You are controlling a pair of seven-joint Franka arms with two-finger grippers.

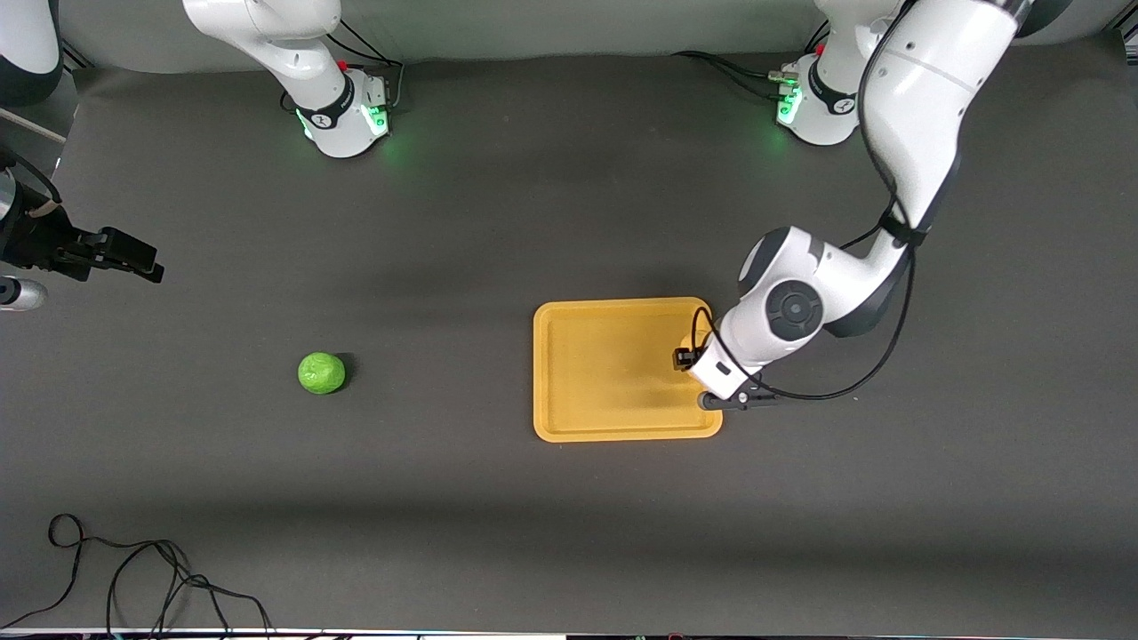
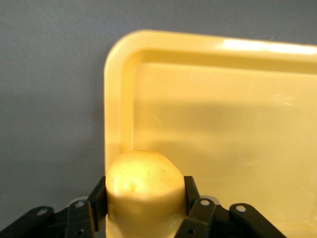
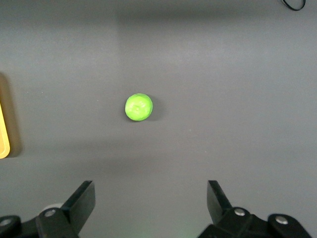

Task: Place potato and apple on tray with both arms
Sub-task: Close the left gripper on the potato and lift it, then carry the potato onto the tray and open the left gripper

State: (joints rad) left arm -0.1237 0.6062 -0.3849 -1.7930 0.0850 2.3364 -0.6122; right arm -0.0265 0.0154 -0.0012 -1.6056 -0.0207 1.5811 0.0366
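The yellow-tan potato [image 2: 141, 183] is held between the fingers of my left gripper [image 2: 143, 187], just over the orange-yellow tray [image 2: 223, 114] near one corner. In the front view the left gripper [image 1: 692, 357] is over the tray [image 1: 605, 373] at the edge toward the left arm's end, and the wrist hides the potato. The green apple [image 1: 321, 372] lies on the dark table toward the right arm's end, well apart from the tray. My right gripper [image 1: 147, 265] is open and empty, up over the table edge at the right arm's end. Its wrist view shows the apple [image 3: 138, 107] well ahead of the gripper [image 3: 151, 191].
A loose black cable [image 1: 133, 569] lies near the table edge closest to the front camera, toward the right arm's end. The two green-lit arm bases [image 1: 351, 120] [image 1: 813, 107] stand along the table edge farthest from that camera. A sliver of the tray [image 3: 3, 134] shows in the right wrist view.
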